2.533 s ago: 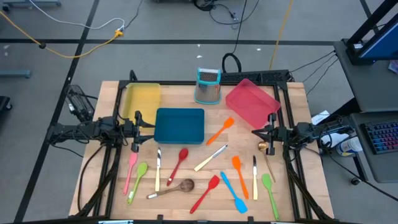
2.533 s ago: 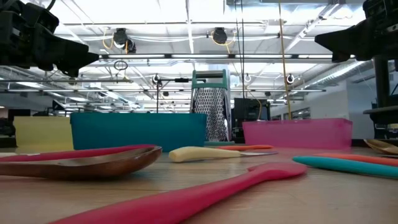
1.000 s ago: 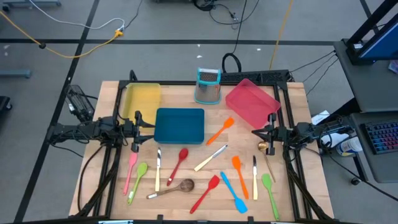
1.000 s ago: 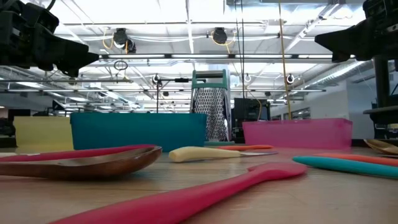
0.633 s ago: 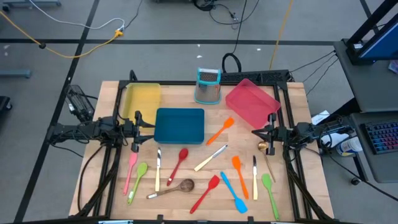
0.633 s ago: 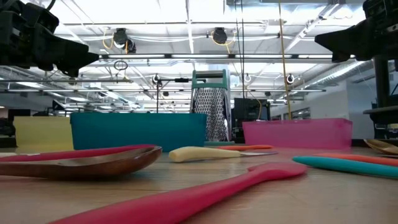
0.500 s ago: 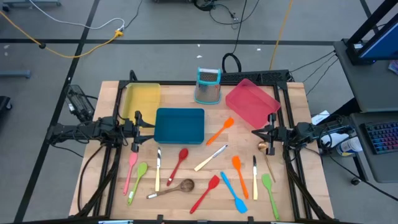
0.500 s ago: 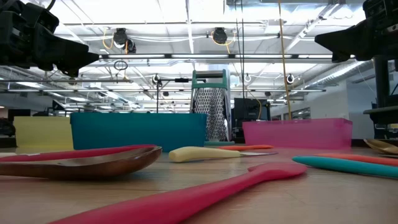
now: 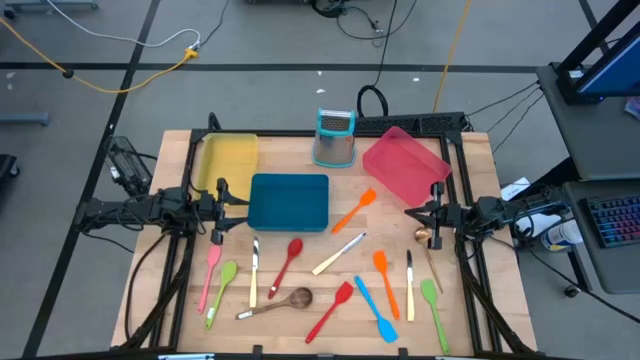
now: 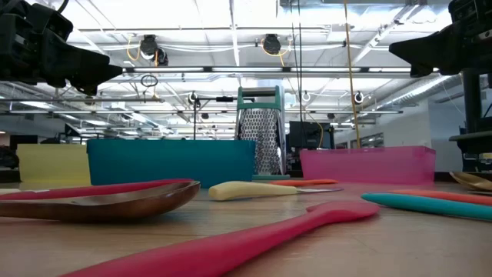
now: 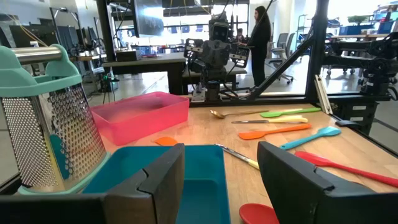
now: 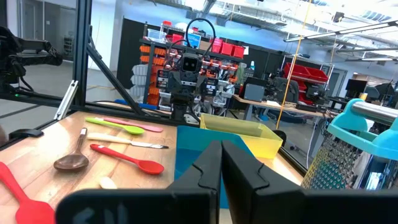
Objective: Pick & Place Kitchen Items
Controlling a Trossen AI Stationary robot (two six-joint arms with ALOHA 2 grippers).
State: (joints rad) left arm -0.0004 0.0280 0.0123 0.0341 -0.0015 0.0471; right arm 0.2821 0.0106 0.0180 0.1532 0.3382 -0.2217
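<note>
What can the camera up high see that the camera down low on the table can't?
Only the high view shows both arms whole, with the left gripper and right gripper waiting at the table's sides, plus the pink spatula, green spoons, cables on the floor and a keyboard.

Only the low view shows the ceiling lights and the room behind the table.

Both show the blue tray, yellow tray, pink tray, grater, wooden spoon and red spatula.

Robotics lab, workbenches [image 11: 143, 62], parts shelving [image 12: 186, 46], ceiling strip lights [image 10: 231, 19]
</note>
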